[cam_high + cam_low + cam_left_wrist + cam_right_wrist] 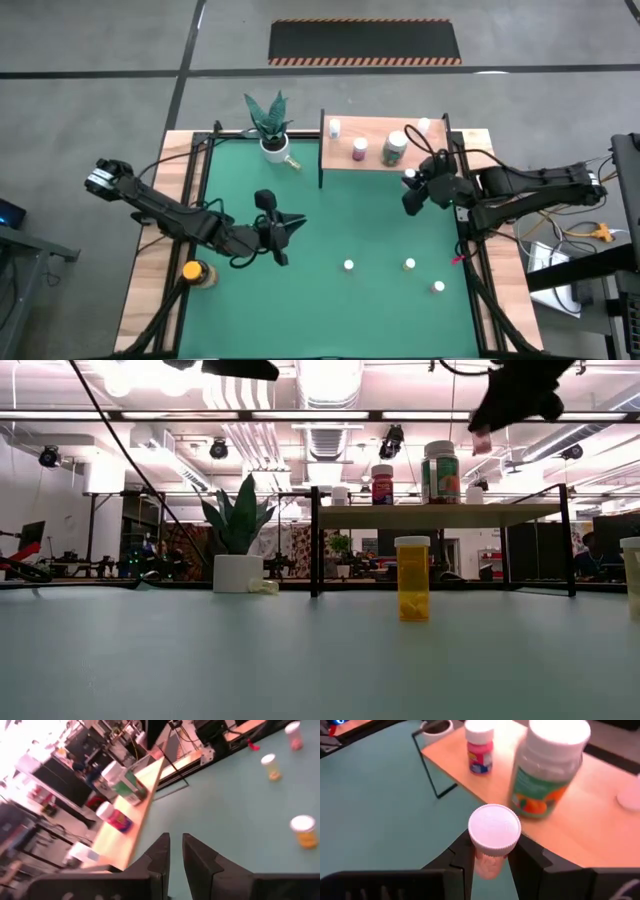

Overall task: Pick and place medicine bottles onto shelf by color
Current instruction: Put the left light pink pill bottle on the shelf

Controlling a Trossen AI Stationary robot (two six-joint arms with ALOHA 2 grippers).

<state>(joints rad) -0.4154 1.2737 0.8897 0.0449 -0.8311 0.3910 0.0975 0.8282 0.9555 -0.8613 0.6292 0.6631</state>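
Green matting covers the table (300,300), framed by bare wooden edges. Above its right side the right gripper (489,855) is clamped on a small pale pink white-capped bottle (492,837), held in the air just off the front edge of the light wooden shelf on thin black legs (385,160). On that board stand a pink bottle (480,747) and a larger green-labelled one (547,770). Three white-capped bottles (409,264) sit on the mat nearer the front. The left gripper (176,852) waits mid-table, fingers nearly together, holding nothing. A potted plant (270,125) stands beside the shelf.
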